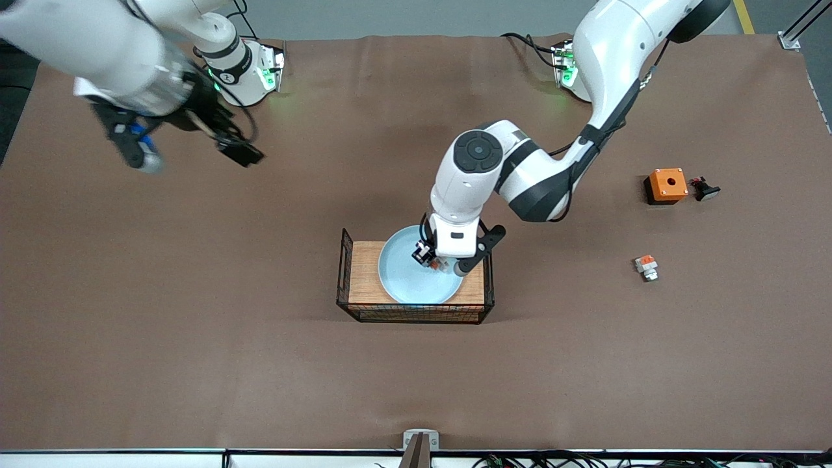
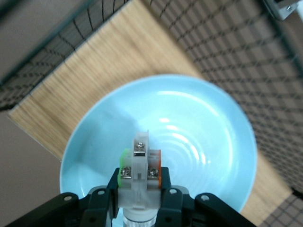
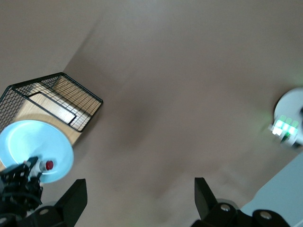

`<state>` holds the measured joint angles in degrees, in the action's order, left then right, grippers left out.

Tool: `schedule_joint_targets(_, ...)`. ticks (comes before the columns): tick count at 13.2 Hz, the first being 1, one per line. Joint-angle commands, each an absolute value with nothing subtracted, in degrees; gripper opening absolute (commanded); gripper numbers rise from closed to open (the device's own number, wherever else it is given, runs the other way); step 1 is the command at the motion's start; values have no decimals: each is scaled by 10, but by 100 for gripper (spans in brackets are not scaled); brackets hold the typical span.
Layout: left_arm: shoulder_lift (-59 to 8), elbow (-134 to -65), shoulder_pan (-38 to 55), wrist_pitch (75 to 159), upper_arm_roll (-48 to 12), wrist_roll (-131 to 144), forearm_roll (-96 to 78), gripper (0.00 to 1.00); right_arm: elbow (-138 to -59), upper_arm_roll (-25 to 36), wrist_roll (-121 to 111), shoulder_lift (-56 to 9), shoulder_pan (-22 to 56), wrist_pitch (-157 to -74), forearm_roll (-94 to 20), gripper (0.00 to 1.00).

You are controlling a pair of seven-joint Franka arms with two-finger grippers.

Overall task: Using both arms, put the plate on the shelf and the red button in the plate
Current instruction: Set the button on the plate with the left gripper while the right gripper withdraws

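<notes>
The pale blue plate lies on a wooden board inside a black wire basket. My left gripper hangs low over the plate and is shut on the red button. In the left wrist view the button is a white block with screws, green on one side and orange on the other, clamped between my left gripper's fingers above the plate. My right gripper is open and empty, up over bare table near the right arm's base; its wrist view shows the plate far off.
An orange box with a hole, a small black part beside it and a short white piece with an orange top lie toward the left arm's end of the table. The basket's wire walls rise around the board.
</notes>
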<state>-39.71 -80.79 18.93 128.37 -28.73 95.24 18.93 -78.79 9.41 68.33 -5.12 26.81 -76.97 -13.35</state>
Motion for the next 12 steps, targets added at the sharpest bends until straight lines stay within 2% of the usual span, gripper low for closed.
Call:
schedule_joint_targets(1, -410, -787, 212, 1284, -272, 964, 205, 8, -874, 83, 546, 10, 212, -783, -116, 100)
schedule_joint_targets(2, -410, -787, 214, 1284, -269, 962, 205, 19, -876, 83, 494, 11, 197, -781, -107, 100)
schedule_joint_targets(3, -410, -787, 214, 1284, -269, 961, 206, 43, -879, 83, 447, 13, 180, -781, -97, 100)
schedule_joint_targets(4, -410, -787, 214, 1284, -267, 960, 209, 91, -880, 83, 393, 11, 171, -784, -83, 100)
schedule_joint_targets(5, -405, -783, 213, 1284, -265, 956, 213, 99, -880, 83, 355, 9, 163, -788, -70, 100)
schedule_joint_targets(8, -380, -764, 201, 1256, -265, 941, 213, 99, -880, 83, 247, 8, 131, -817, -48, 100)
schedule_joint_targets(12, -304, -763, 125, 1162, -272, 799, 189, 99, -879, 83, 97, 4, 84, -855, -33, 100)
